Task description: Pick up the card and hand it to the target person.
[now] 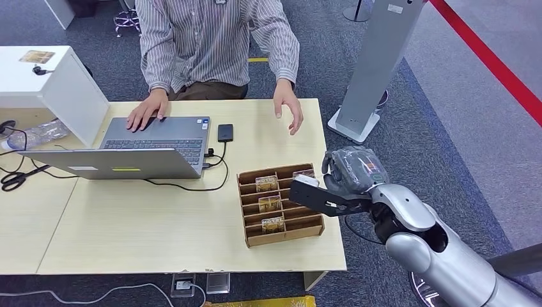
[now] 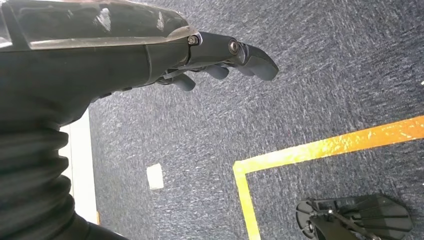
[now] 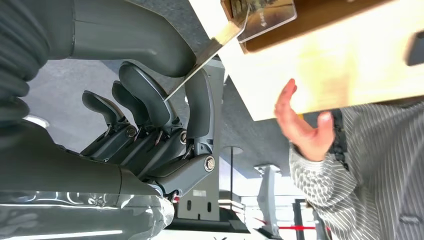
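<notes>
Card (image 3: 220, 37), thin and pale-edged with unreadable print, we see pinched in our right hand (image 1: 317, 192) at the table's (image 1: 160, 230) right edge.

Light wooden table (image 1: 160, 224), blue-grey carpet (image 1: 447, 128), red barrier belt (image 1: 492, 64), white cabinet (image 1: 57, 89)

An open grey laptop (image 1: 150, 150) stands on the left part of the wooden table (image 1: 160, 224). Just right of the laptop lies a small black device (image 1: 225, 132), with a black cable (image 1: 192, 185) looping on the table beside them. A white box (image 1: 51, 86) sits at the far left. Right of the table, a grey stand (image 1: 374, 70) rises from blue carpet (image 1: 460, 128) with a red barrier belt above it.
</notes>
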Tool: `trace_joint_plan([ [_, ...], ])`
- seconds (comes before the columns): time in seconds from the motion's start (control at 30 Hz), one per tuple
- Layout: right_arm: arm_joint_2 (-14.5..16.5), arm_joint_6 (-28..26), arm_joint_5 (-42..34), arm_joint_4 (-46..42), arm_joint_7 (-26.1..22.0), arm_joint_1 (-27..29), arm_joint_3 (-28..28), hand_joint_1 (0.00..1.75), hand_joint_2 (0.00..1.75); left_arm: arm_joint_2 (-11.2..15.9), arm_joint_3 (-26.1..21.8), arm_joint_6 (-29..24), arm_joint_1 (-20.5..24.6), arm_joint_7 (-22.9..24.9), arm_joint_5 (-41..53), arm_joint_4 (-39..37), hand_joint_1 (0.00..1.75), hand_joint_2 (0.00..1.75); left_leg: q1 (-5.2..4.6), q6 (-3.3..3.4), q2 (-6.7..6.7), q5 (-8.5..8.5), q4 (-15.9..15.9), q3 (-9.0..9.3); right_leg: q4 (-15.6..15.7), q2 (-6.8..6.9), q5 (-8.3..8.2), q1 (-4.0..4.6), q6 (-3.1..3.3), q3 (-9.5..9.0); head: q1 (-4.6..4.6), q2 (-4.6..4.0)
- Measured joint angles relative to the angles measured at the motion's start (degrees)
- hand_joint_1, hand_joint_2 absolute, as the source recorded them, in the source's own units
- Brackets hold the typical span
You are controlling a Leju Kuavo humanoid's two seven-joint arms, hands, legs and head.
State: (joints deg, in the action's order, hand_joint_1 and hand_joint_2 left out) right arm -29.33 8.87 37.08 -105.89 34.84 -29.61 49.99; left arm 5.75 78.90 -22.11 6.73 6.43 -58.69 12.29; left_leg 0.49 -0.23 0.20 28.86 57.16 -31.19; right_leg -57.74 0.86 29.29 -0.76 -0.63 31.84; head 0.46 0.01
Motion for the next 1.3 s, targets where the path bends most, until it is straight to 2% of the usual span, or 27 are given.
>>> trace_joint_plan([
  [0.17,-0.7,1.8,-1.6,-4.9,-0.2,-0.9,-1.2,1.64,1.75,0.0,0.0,0.0,0.0,0.0,0.0,0.0,0.0,1.75,0.01,0.0,0.0,0.0,0.0,0.0,0.0,0.0,0.0,0.01,0.0,-0.01,-0.07,-0.01],
  [0.3,-0.1,1.0,-0.4,-5.4,-5.0,-1.0,-1.2,1.64,1.75,0.0,0.0,0.1,0.0,-0.2,0.5,0.0,0.0,1.75,0.01,0.0,0.0,0.0,0.0,-0.02,0.0,0.0,0.0,0.01,0.0,-0.02,-0.08,-0.01],
  [0.4,1.5,-4.8,2.2,-3.8,-11.0,-0.8,-1.1,1.64,1.75,-0.1,0.0,0.2,0.1,-0.6,0.8,0.0,0.0,1.75,0.01,0.0,0.0,0.0,0.0,-0.02,0.0,0.01,0.0,0.01,0.0,-0.03,-0.08,0.0],
  [0.53,4.3,-18.3,4.1,0.9,-20.3,-0.3,-1.2,1.64,1.75,-0.4,0.0,0.1,0.2,-1.1,1.4,0.0,0.0,1.75,0.01,0.0,-0.01,0.0,0.0,-0.04,0.0,0.02,0.0,0.01,0.0,-0.02,-0.06,0.0],
  [0.6,5.6,-23.4,4.5,3.5,-23.1,0.0,-1.4,1.64,1.75,-0.6,0.0,0.1,0.2,-1.2,1.5,0.0,0.0,1.75,0.01,0.0,-0.01,0.0,0.0,-0.04,0.0,0.01,0.0,0.01,0.0,-0.02,-0.04,-0.01],
  [0.8,9.2,-31.8,4.6,10.9,-26.4,0.7,-1.5,1.64,1.75,-0.9,0.1,0.0,0.3,-1.3,1.6,0.0,0.0,1.75,0.01,0.0,-0.01,0.0,0.0,-0.04,0.0,0.02,0.0,0.01,0.0,-0.01,-0.03,0.0],
  [1.0,11.6,-33.8,4.5,16.5,-26.9,1.0,-1.5,1.64,1.75,-0.9,0.2,-0.1,0.3,-1.1,1.6,0.0,0.0,1.75,0.01,0.0,-0.01,0.0,0.0,-0.03,0.0,0.01,0.0,0.01,0.0,-0.01,-0.07,0.0],
  [1.13,12.5,-33.9,4.5,19.1,-26.7,1.2,-1.5,0.0,1.75,-1.0,0.2,0.2,0.3,-1.0,1.5,0.0,0.0,1.75,0.01,0.0,-0.01,0.0,0.0,-0.03,0.0,0.01,0.0,0.01,0.0,-0.01,-0.04,0.01],
  [1.2,12.9,-33.8,4.5,20.0,-26.5,1.4,-1.5,0.0,1.75,-1.0,0.2,1.1,0.3,-1.0,1.5,0.0,0.0,1.75,0.01,0.0,-0.01,0.0,0.0,-0.03,0.0,0.01,0.0,0.01,0.0,-0.01,-0.05,0.0],
  [1.3,13.4,-33.8,4.5,21.0,-26.3,1.5,-1.5,0.0,1.75,-1.0,0.2,2.9,0.3,-1.6,1.4,0.0,0.0,0.44,0.01,0.0,-0.01,0.0,0.0,-0.03,0.0,0.01,0.0,0.01,0.0,0.0,-0.07,-0.01],
])
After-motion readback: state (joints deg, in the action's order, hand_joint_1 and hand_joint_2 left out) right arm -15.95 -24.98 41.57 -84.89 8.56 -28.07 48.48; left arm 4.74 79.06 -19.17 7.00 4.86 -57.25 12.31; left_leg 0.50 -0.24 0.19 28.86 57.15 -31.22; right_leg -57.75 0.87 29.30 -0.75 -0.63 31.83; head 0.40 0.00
